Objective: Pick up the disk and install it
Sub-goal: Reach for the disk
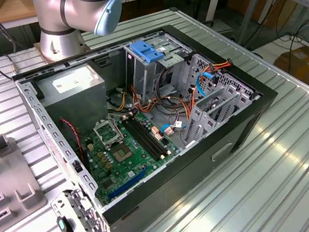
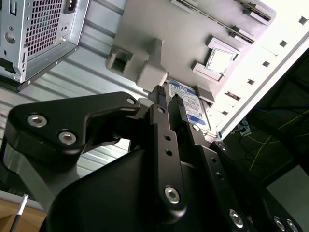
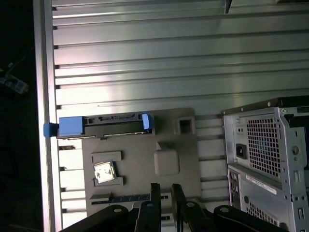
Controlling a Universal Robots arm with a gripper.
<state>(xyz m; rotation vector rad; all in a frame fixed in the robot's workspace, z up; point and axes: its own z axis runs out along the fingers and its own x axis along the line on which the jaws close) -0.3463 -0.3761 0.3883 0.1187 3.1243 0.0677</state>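
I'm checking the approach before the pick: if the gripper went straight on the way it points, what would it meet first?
Probably the raised grey block on the fixture plate: in both wrist views the gripper lines up with it, the disk just beside. Depth is unclear.

Ribbed shiny metal table (image 1: 302,157) — matt claw (image 2: 167,96)

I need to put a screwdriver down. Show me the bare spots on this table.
Free patch: the ribbed aluminium table on the exterior view's right of the open black computer case. In the first wrist view, bare ribs lie beyond the blue-railed hard disk. Crowded: inside the case, and the grey fixture plate.
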